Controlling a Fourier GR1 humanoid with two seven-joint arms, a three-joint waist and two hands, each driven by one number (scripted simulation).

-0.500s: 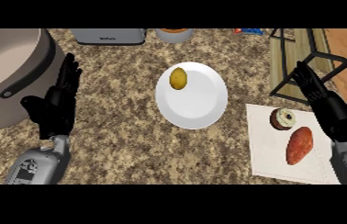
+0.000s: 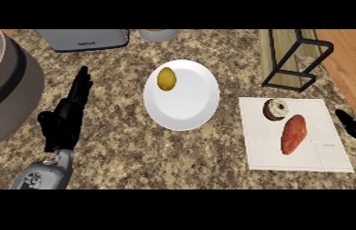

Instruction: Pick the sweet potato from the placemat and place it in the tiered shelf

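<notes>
An orange sweet potato (image 2: 293,134) lies lengthwise on the white placemat (image 2: 264,153) at the right. The tiered shelf (image 2: 295,59), wooden with a black metal frame, stands behind the mat at the upper right. My left hand (image 2: 66,116) rests open at the left, fingers straight and pointing away. Only a black tip of my right hand (image 2: 345,121) shows at the right edge, just right of the mat; it holds nothing that I can see.
A chocolate cupcake (image 2: 276,109) sits on the mat just behind the sweet potato. A white plate (image 2: 191,106) with a yellow fruit (image 2: 166,78) lies mid-counter. A toaster (image 2: 83,39) and a cup (image 2: 159,34) stand at the back, a large round pot (image 2: 14,87) at the left.
The view has shifted, so everything sits further left in the picture. My right hand has slipped almost out of view at the right edge. The left hand keeps its open pose.
</notes>
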